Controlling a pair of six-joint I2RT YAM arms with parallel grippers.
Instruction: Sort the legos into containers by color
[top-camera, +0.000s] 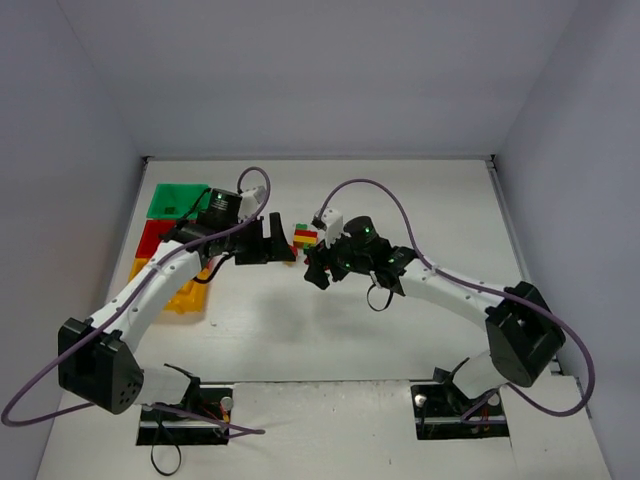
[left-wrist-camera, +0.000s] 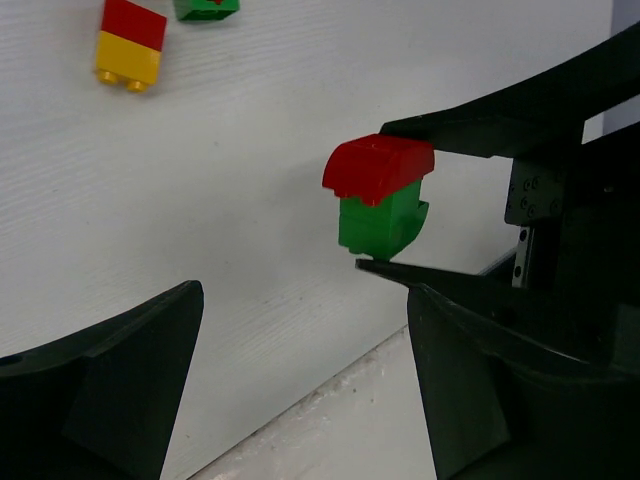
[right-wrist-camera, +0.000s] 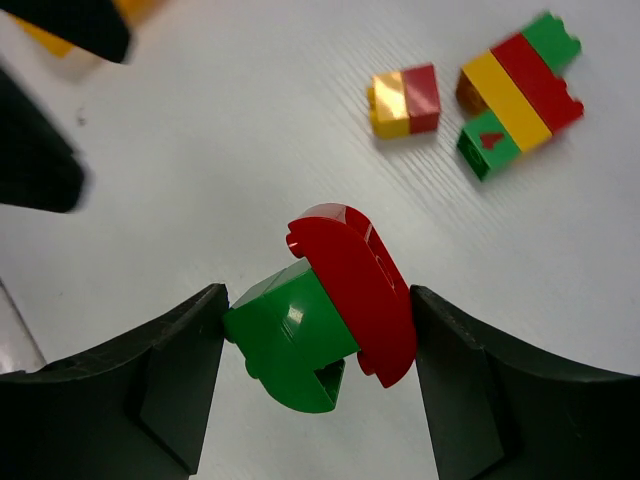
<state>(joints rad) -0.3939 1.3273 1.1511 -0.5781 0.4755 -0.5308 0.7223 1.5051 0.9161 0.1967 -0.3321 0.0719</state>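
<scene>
My right gripper (right-wrist-camera: 318, 345) is shut on a two-piece stack, a red rounded brick on a green one (right-wrist-camera: 335, 305), and holds it tilted above the white table. In the left wrist view that stack (left-wrist-camera: 378, 195) sits pinched between the right gripper's fingers (left-wrist-camera: 520, 110). My left gripper (left-wrist-camera: 300, 400) is open and empty, close to the left of the right gripper (top-camera: 312, 268). Loose legos lie just beyond: a yellow-and-red brick (right-wrist-camera: 405, 100), a green-red-yellow stack (right-wrist-camera: 522, 70) and a green brick (right-wrist-camera: 485, 145). The green bin (top-camera: 178, 200), red bin (top-camera: 152, 236) and yellow-orange bin (top-camera: 180, 297) stand at the left.
The left arm (top-camera: 150, 290) lies over the red and yellow-orange bins. Grey walls (top-camera: 90, 130) close in the table on the left, back and right. Cables (top-camera: 380, 190) loop above both arms.
</scene>
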